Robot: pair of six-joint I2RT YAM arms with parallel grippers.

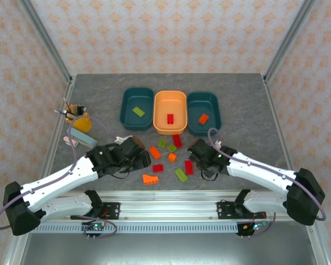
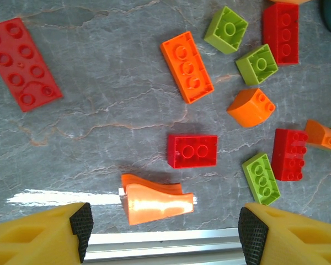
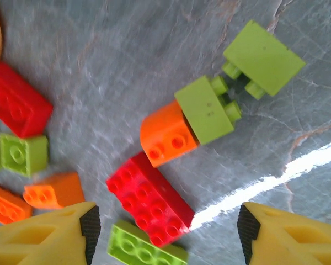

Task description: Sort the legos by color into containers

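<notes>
Well above the loose legos with the left gripper, pads spread wide and gripping nothing, lined up on an orange sloped brick lying close to the aluminium rail at the table's near edge. Same story at the right gripper: spread apart, nothing clamped, still above a red brick. Up the table, three trays in a row, each seeded with one piece: left teal tray holding green, orange tray holding red, right teal tray holding orange. Plenty to go wrong from here. Squeezing that slope on its slanted faces: likely to squirt it out, maybe onto the rail. Closing on the red one: risks catching the long green brick right against its near end and hauling two colours at once. Worth watching too, an orange brick seemingly stuck to a green brick; easy to carry the wrong colour along by lifting either. And beware the trap of dropping orange pieces into the orange tray, or mixing up the twin teal ones.
</notes>
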